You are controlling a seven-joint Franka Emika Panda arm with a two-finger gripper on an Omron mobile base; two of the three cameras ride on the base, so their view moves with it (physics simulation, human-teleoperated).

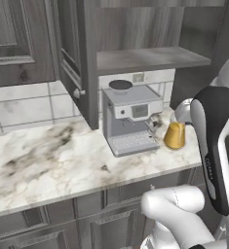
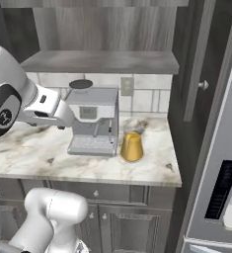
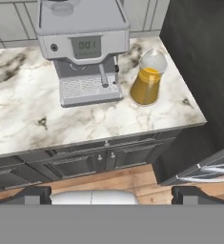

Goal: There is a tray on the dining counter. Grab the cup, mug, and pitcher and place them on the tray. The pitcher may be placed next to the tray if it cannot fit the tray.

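Currently the claw point(image 3: 111, 194) hangs spread apart, well short of the pitcher point(image 3: 148, 79).

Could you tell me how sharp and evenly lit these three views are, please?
Left base view: soft, slightly blurred, the pitcher hazy beside the coffee machine. Right base view: similar softness, dim cabinets. Hand view: crispest, flat even light, faint shadow under the pitcher.

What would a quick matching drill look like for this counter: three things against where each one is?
Things:
1. pitcher
2. espresso machine
3. wall outlet

Places:
A. on the tiled wall behind the machine
B. on the marble counter, below the open shelf
C. right of the machine, near the counter's end

Pairs: 1-C, 2-B, 3-A
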